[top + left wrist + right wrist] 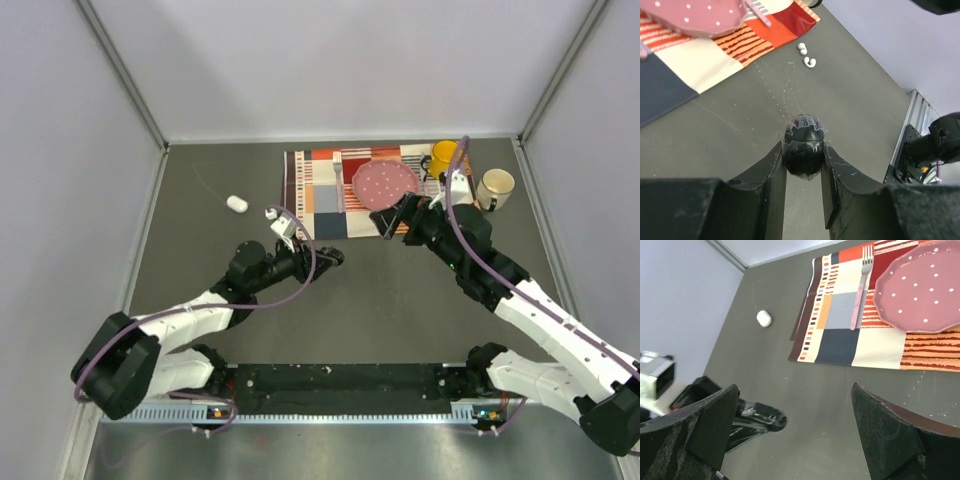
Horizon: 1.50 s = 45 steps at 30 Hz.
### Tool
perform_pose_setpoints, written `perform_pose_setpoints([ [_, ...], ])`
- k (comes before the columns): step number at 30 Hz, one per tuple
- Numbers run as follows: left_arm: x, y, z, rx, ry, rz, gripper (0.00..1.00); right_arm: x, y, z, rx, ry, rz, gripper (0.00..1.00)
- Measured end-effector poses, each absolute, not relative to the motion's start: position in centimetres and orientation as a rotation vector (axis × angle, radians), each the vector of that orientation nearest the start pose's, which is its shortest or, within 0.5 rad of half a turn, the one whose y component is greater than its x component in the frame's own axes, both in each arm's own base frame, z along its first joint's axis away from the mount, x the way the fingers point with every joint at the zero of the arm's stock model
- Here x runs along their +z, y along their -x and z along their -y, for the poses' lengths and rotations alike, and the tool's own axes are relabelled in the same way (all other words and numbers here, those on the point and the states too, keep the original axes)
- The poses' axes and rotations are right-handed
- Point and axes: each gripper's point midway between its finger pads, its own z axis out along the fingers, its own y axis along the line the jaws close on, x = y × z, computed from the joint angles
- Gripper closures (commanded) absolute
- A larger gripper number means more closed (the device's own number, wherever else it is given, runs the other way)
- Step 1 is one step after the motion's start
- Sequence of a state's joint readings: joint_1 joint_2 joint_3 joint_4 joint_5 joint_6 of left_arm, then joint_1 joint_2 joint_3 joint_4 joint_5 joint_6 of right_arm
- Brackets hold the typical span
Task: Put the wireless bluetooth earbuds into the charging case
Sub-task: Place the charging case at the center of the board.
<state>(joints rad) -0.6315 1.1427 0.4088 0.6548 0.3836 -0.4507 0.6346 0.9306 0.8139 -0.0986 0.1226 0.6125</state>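
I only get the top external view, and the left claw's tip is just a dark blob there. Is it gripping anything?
Observer: Yes. In the left wrist view the left claw is shut on a black oval pod, pinched at its sides.
Operator: I see no earbuds from above. Where are they?
Observer: Small white buds lie on the bare table just off the placemat's corner, ahead of that claw.
Operator: And the right claw?
Observer: The right wrist view shows the right claw open, with nothing between its fingers.
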Motion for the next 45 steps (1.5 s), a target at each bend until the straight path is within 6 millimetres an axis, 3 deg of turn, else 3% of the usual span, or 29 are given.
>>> perform_pose_setpoints([
  [3,16.6,-24.9,27.9,-1.162,-0.367,-1.778,1.00,28.0,-28.0,-21.3,0.815,-0.062,-1.835,0.06],
  [9,14.4,-26.3,28.2,-1.205,-0.213,-1.864,1.00,27.9,-27.5,-21.8,0.859,-0.053,-1.851,0.06],
  [17,9.3,-27.2,28.6,-1.253,-0.047,-2.019,0.98,28.0,-26.8,-21.2,0.873,-0.076,-1.836,0.06],
  [23,6.5,-27.9,29.0,-1.279,0.057,-2.089,0.90,28.3,-26.5,-20.8,0.869,-0.074,-1.817,0.06],
  [35,6.3,-30.0,28.4,-1.217,0.149,-2.067,0.81,28.7,-26.0,-20.0,0.830,-0.031,-1.794,0.06],
  [43,4.6,-30.6,27.5,-1.130,0.184,-2.127,0.75,28.9,-25.3,-19.4,0.825,-0.034,-1.784,0.06],
  [45,4.1,-30.6,27.3,-1.104,0.182,-2.149,0.67,29.2,-25.2,-19.2,0.825,-0.037,-1.775,0.06],
])
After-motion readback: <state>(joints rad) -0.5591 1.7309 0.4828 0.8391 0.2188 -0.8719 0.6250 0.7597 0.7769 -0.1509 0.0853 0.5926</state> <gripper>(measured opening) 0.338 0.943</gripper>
